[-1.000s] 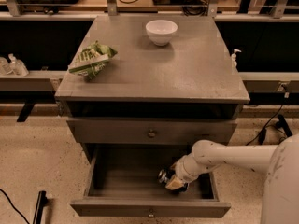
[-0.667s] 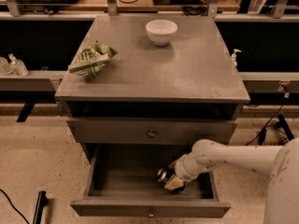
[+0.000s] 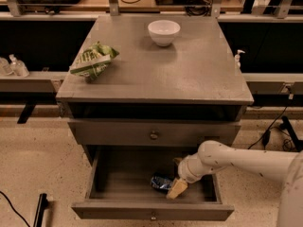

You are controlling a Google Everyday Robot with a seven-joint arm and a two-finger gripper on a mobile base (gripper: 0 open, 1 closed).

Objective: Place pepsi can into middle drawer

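While the pepsi can [image 3: 160,183] is lying on its side inside the open middle drawer [image 3: 118,211], toward the drawer's right end, the end effector [image 3: 176,188] is sitting right beside it, down inside the drawer too. The end effector is apart, not clamped on the can.

Here is what I am worrying about. The can is round, so a bump from the end effector could send it rolling along the drawer floor. The white arm [image 3: 236,160] is reaching in over the drawer's right side, so it could be knocking the drawer.

I am counting one can, one white bowl [image 3: 164,32] and one green snack bag [image 3: 92,60], both sitting on the counter [image 3: 189,74] above the drawer, and one shut drawer [image 3: 118,134] just above the drawer.
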